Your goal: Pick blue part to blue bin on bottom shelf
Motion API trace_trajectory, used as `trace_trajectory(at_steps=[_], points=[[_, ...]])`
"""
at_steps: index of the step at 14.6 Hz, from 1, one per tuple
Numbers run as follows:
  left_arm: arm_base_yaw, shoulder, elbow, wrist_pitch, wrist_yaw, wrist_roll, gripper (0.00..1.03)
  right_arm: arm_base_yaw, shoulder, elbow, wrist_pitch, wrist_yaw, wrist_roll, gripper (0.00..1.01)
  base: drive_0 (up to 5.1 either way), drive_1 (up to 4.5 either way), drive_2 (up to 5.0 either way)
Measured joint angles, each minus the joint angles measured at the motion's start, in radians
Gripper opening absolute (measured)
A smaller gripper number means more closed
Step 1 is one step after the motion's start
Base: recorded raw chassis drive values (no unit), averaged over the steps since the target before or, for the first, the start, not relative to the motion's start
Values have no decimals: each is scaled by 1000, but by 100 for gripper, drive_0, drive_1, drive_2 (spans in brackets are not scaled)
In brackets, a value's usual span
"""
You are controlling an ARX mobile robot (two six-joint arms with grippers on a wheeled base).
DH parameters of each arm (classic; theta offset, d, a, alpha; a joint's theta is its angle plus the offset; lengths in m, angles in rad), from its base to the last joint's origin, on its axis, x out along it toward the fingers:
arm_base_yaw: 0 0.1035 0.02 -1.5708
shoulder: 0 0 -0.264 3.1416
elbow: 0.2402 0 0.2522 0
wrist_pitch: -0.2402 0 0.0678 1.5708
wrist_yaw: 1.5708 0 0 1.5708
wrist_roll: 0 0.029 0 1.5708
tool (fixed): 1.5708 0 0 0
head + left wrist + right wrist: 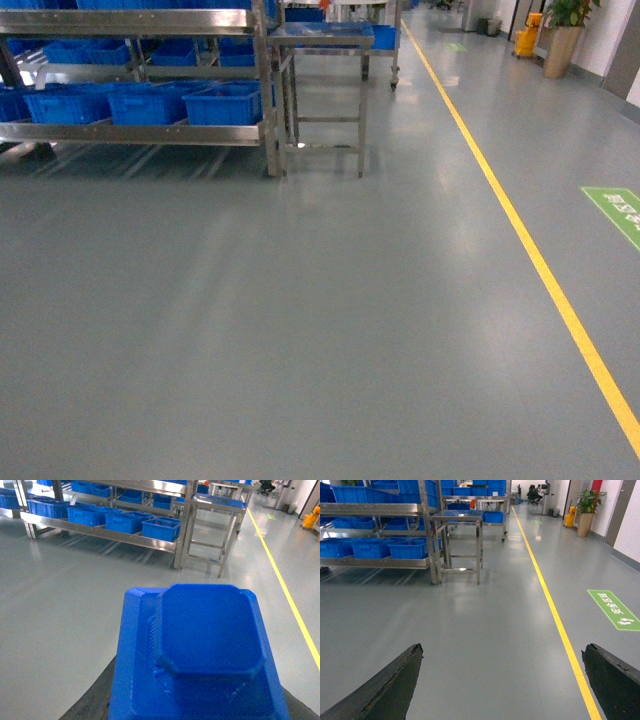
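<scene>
A blue part point(205, 630), a square-cornered moulded plastic piece with a raised octagonal top, fills the left wrist view. My left gripper point(197, 705) is shut on it, its dark fingers point(92, 700) showing at either side beneath it. The right gripper point(502, 650) is open with only grey floor between its fingers. Neither gripper shows in the head view. Well ahead on the left is the steel rack, whose bottom shelf point(140, 131) carries a row of blue bins point(225, 103). The wrist views show the same bottom shelf point(125, 535) and blue bins point(161, 529) point(407, 549).
A small steel table point(320, 40) stands right of the rack's end post. A yellow floor line point(520, 230) runs along the right, with a green floor sign point(615, 210) beyond it. A potted plant point(565, 35) and yellow mop bucket point(528, 40) stand far right. Grey floor lies between me and the rack.
</scene>
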Motion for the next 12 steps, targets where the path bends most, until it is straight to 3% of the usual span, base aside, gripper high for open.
trace_trajectory(at_steps=[12], points=[[0, 0, 0, -1, 0, 0, 43, 0, 0, 0, -2, 0, 0, 98, -10, 391, -412]])
